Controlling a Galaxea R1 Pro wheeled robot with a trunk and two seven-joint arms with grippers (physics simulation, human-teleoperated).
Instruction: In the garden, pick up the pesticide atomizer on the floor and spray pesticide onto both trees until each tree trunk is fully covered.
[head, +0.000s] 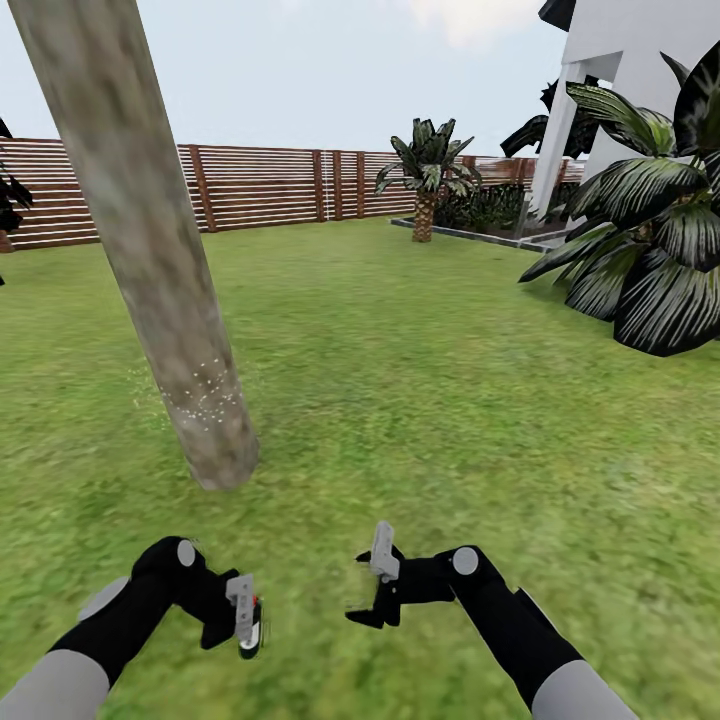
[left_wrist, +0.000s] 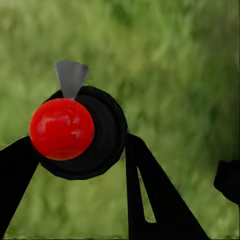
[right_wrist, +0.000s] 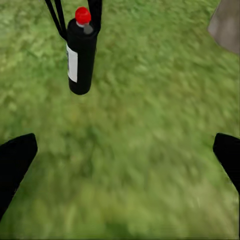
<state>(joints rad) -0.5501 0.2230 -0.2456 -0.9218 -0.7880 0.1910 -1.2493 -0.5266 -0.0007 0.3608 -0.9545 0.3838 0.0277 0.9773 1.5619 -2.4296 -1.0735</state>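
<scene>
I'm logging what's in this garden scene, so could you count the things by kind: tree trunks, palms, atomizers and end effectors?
Tree trunk: 1
Palms: 2
Pesticide atomizer: 1, held in the left end effector
End effectors: 2, counting the right end effector
Total: 6

Both arms: light grey upper segments, black forearms w/ smooth rounded casings. Grey round cap at each wrist joint. Small light-grey rectangular block mounted near each pincer. Left pincer (head: 247, 625) black; in left wrist view its fingers (left_wrist: 150, 195) are flat black wedges, one w/ a narrow slot cutout. Right pincer (head: 368, 612) black, fingers (right_wrist: 15, 160) dark, tapered, plain. No cables or markings visible.
</scene>
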